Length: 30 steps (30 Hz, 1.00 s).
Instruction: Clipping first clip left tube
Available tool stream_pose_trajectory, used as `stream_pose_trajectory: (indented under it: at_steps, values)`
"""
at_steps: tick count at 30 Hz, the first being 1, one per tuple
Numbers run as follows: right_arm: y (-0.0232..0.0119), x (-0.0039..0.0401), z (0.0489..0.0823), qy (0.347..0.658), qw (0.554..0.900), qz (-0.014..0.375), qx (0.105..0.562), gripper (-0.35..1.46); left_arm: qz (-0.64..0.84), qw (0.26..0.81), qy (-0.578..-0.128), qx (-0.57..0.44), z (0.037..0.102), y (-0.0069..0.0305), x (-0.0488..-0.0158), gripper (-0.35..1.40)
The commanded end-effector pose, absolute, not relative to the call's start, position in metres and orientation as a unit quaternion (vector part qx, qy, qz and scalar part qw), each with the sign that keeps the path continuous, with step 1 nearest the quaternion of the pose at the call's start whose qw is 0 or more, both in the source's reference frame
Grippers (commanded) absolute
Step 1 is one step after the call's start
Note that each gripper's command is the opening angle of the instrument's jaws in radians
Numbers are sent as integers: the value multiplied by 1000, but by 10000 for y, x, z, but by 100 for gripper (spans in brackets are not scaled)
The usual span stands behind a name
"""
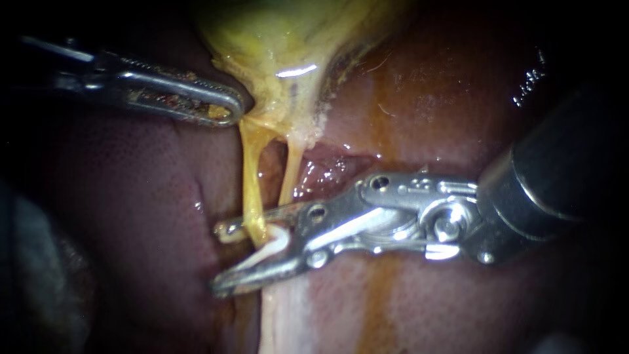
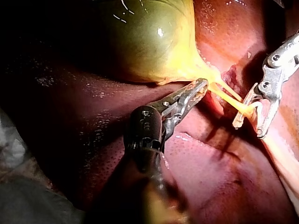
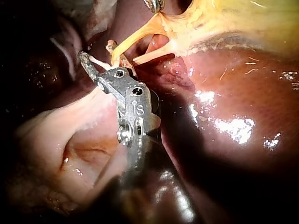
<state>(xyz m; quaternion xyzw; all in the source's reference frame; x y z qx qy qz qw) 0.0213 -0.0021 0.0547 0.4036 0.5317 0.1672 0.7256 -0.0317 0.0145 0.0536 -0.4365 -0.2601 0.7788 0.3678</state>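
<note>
Right instrument (image 1: 221, 259) is the closest thing in the endoscope view. Its fat dark shaft fills the right edge and the shiny hinge work sits mid-frame, pointing left. Its jaws are spread apart with a clear gap between them, and the left tube (image 1: 251, 177) drops straight down into that gap, so it's straddled but not squeezed. It's a thin yellow strand, just left of centre, hanging from the gallbladder's neck. A white clip (image 1: 270, 244) sits in the crotch of the jaws, lying along the lower one, right where the tube comes in. I can't tell if the clip touches the upper jaw too.

The right tube (image 1: 293, 174) is paler and runs down just beside the left one. It passes behind the upper jaw, outside the gap.

Up in the upper left, the left instrument (image 1: 232, 111) comes in as a slim metal shaft. Its jaws are clamped together on the yellow tissue at the bottom of the gallbladder (image 1: 288, 39). The left wrist view shows the same pinch, with both tubes stretched from there toward the other instrument.

Dark red liver (image 1: 131, 196) lies under everything, wet and shiny. In the right wrist view, the yellow tube also passes between the open jaws.
</note>
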Motion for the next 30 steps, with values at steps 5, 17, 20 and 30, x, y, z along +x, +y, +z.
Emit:
stream_pose_trajectory:
  at_steps: [5,17,20,30]
  values:
    - [-21,210,546,525,727,171,407,5,779,368,-260,-437,536,145,-317,-35]
    - [-20,204,545,494,721,212,438,-35,779,368,-260,-437,536,145,-317,-35]
    - [-21,202,543,481,732,210,434,-35,779,368,-260,-437,536,145,-317,-35]
    - [-20,202,546,479,734,207,435,-35,779,368,-260,-437,536,146,-318,-35]
